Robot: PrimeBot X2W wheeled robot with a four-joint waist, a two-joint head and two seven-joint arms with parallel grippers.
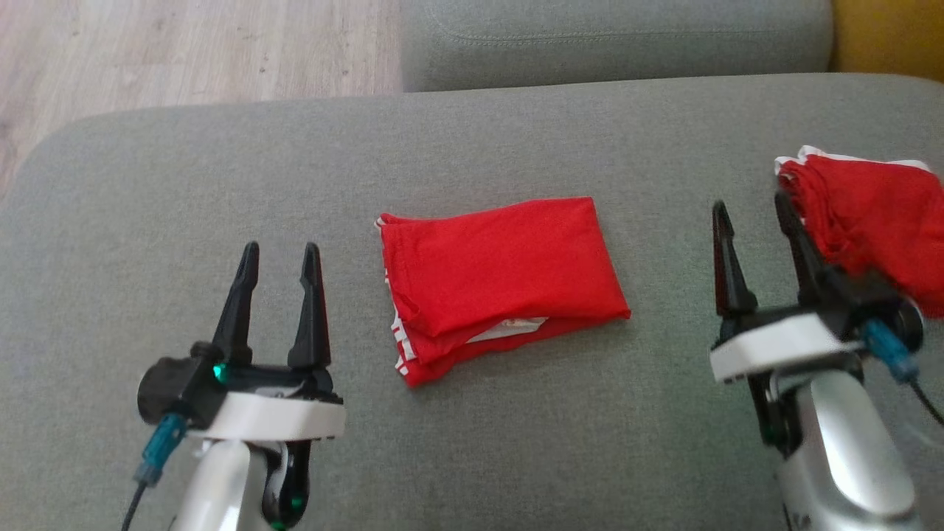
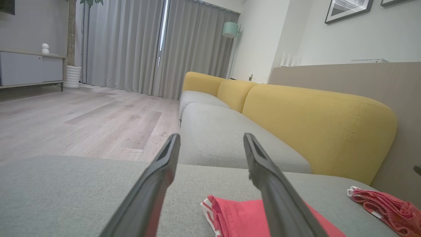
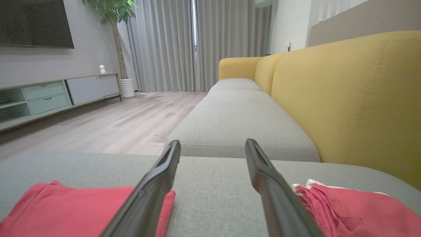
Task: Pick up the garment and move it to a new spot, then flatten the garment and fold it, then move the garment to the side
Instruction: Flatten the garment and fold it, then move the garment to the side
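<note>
- The folded red garment (image 1: 501, 284) lies flat on the grey sofa seat (image 1: 221, 169), with nothing touching it.
- The left gripper (image 1: 282, 248) is left of the garment and the right gripper (image 1: 750, 201) is right of it, both spread wide and empty.
- Folding looks done. Moving the garment aside likely remains, which calls for pinching every layer.
- A second red cloth (image 1: 870, 221) lies farther right of the garment, and the wood floor (image 1: 184, 51) lies beyond the seat at the far left.

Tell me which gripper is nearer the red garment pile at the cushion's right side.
Right. The right gripper stands open just left of the red pile; the left gripper is far to its left, past the folded garment in the middle.
</note>
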